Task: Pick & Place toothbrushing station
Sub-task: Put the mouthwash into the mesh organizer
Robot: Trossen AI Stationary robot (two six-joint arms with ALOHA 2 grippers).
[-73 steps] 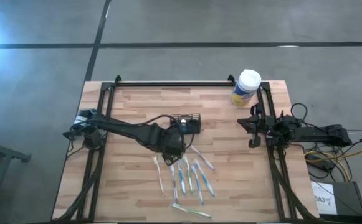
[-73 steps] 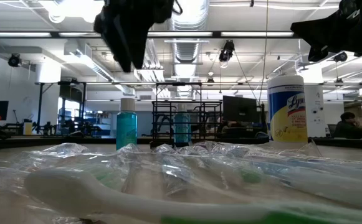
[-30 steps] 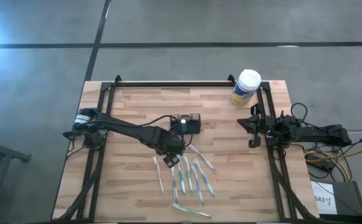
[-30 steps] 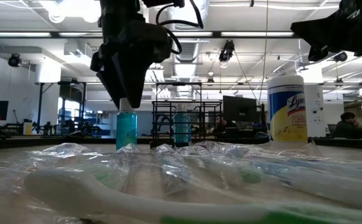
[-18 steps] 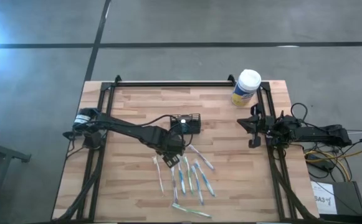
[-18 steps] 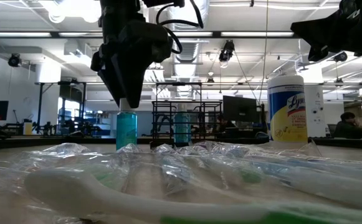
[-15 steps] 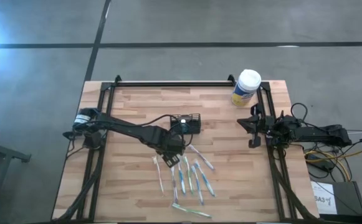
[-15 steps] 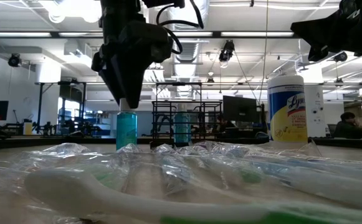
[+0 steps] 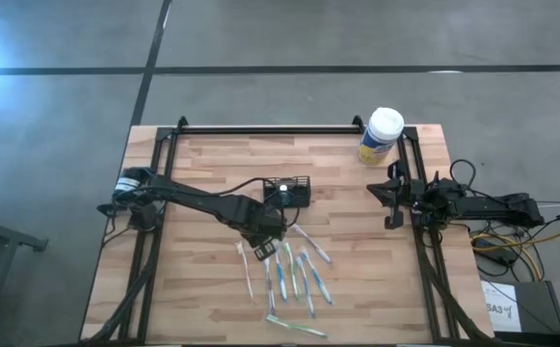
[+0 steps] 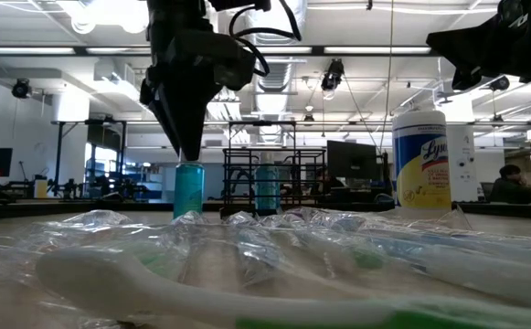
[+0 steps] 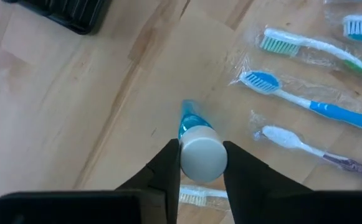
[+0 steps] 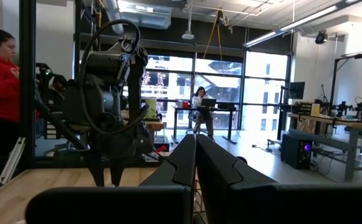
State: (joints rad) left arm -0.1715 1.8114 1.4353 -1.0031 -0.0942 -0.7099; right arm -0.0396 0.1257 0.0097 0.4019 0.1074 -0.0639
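A small teal bottle (image 10: pixel 189 190) with a white cap stands upright on the wooden table, just beyond the toothbrushes. My left gripper (image 11: pixel 200 149) points down over it and is shut on its cap; from above, (image 9: pixel 265 239), the gripper hides the bottle. The toothbrushing station, a black slatted caddy (image 9: pixel 289 190), rests on the table just beyond the gripper, and its corner (image 11: pixel 62 12) shows in the left wrist view. My right gripper (image 12: pixel 195 155) is shut and holds nothing, parked at the table's right edge (image 9: pixel 392 198). My left gripper pinches the bottle's white cap (image 11: pixel 200 160) between its two fingers, one on each side. The fingers (image 10: pixel 189 146) come from above, pointing almost straight down. The bottle stays upright with its base on the table.
Several wrapped toothbrushes (image 9: pixel 294 275) lie side by side on the near middle of the table, close to the bottle. A yellow canister with a white lid (image 9: pixel 381 137) stands at the far right corner. A second teal bottle (image 10: pixel 267 187) stands farther back.
My left gripper has moved down onto the bottle, rolled slightly about its own axis, and its fingers have closed in from wide open onto the white cap. The bottle has not moved.
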